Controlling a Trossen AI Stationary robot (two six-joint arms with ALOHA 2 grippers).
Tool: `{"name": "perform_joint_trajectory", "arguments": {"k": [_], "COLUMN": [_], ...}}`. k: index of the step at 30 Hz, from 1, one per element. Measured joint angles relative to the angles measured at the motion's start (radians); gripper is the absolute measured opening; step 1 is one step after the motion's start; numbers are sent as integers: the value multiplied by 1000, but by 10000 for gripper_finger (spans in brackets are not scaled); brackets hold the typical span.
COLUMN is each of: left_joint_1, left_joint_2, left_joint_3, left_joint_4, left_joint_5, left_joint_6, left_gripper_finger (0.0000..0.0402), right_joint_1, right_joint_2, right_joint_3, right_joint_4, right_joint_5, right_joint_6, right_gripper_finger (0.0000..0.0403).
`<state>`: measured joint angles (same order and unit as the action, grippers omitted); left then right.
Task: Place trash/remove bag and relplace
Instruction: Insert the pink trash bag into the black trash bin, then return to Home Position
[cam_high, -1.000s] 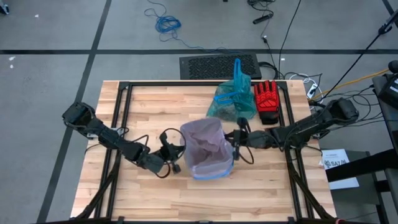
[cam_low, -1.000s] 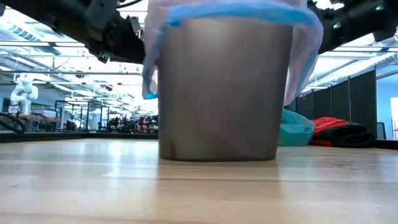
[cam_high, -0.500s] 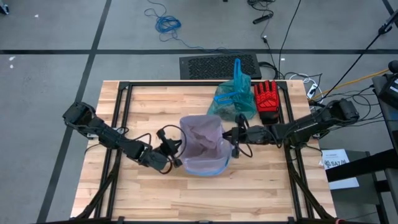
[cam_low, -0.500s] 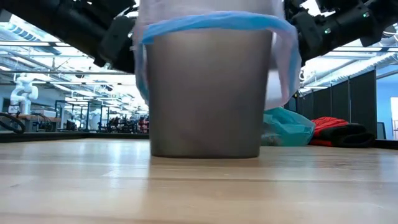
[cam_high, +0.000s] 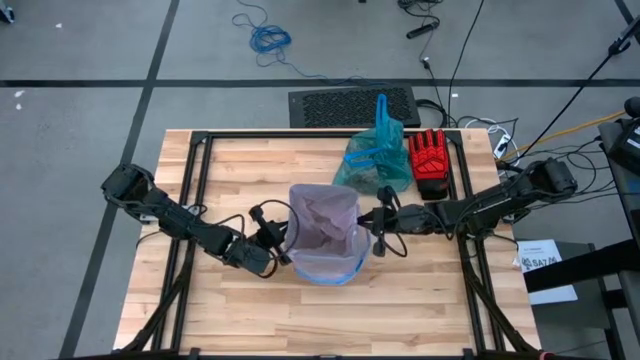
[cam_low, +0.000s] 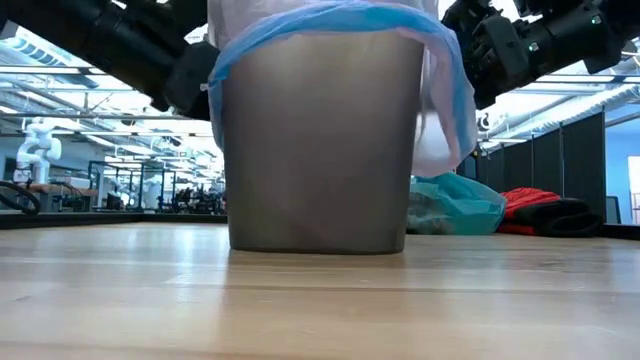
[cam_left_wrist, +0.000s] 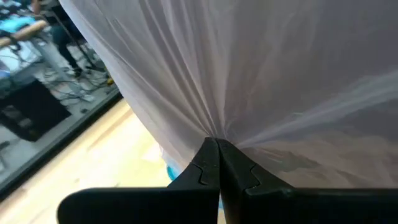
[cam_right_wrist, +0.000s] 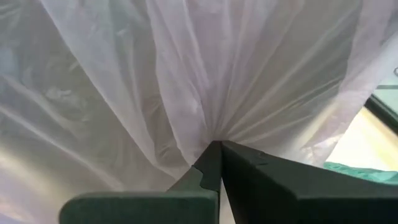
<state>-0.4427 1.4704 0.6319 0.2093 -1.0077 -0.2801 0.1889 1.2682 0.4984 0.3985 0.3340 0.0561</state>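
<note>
On the wooden table (cam_high: 240, 310), we fit the pale pink translucent bag (cam_high: 325, 215): left gripper (cam_left_wrist: 217, 163) and right gripper (cam_right_wrist: 214, 155) pinch its film on opposite sides; next, seat it over the grey bin (cam_low: 315, 150).

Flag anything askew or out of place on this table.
The pink liner sits unevenly on the bin: one flap droops down its side. A red glove lies beside the teal bag. Nothing spilled.
</note>
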Motion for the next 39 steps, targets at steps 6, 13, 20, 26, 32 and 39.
{"name": "perform_joint_trajectory", "arguments": {"k": [6,13,20,26,32,39], "left_joint_1": [-26,-92,-132,-142,-132,120], "left_joint_2": [-69,-233,-384,-444,-470,-473], "left_joint_3": [0,2,2,-75,-359,-579], "left_joint_4": [-30,-135,-326,-335,195,834], "left_joint_5": [-14,4,82,90,166,534], "left_joint_6": [29,78,14,-21,117,396], "left_gripper_finger": [0,0,0,0,0,0], "right_joint_1": [3,12,23,22,-30,-136], "right_joint_2": [-17,-128,-317,-499,-706,-838], "right_joint_3": [1,2,2,-104,-450,-473], "right_joint_4": [-38,-162,-375,-317,135,151], "right_joint_5": [0,-4,-2,-73,-225,-375], "right_joint_6": [-44,-46,-74,-137,-164,-190], "right_gripper_finger": [0,0,0,0,0,0]}}
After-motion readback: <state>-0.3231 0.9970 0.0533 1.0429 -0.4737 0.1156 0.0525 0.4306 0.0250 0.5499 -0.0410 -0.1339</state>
